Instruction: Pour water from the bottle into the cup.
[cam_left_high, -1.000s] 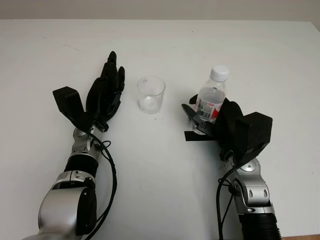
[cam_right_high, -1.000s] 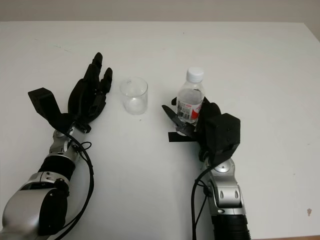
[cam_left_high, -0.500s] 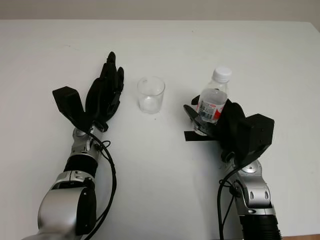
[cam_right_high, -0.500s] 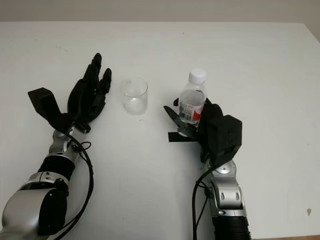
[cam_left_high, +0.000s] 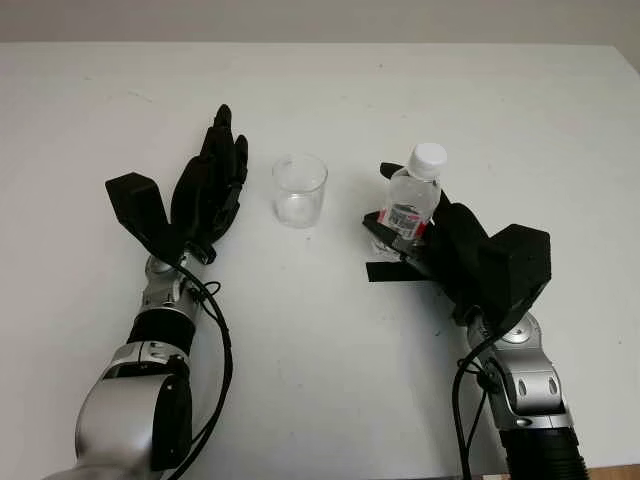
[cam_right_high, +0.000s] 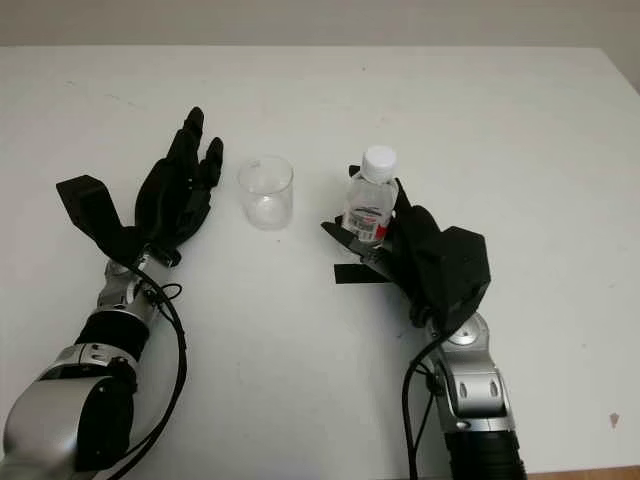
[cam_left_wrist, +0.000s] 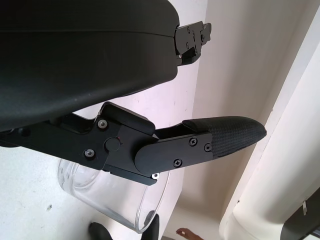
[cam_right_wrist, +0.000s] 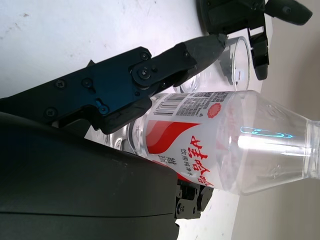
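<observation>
We see a clear water bottle (cam_left_high: 411, 196) with a white cap and red label, near the empty glass cup (cam_left_high: 300, 189) on the white counter (cam_left_high: 320, 90). Our right hand (cam_left_high: 440, 245) is opening around it. Our left hand (cam_left_high: 208, 190) hovers open beside the cup.

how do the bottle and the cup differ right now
The bottle stands within the opening right hand; the cup stands free on the table beside the open left hand. The bottle has a white cap and a red label; the cup is open-topped and plain. Both are clear.
</observation>
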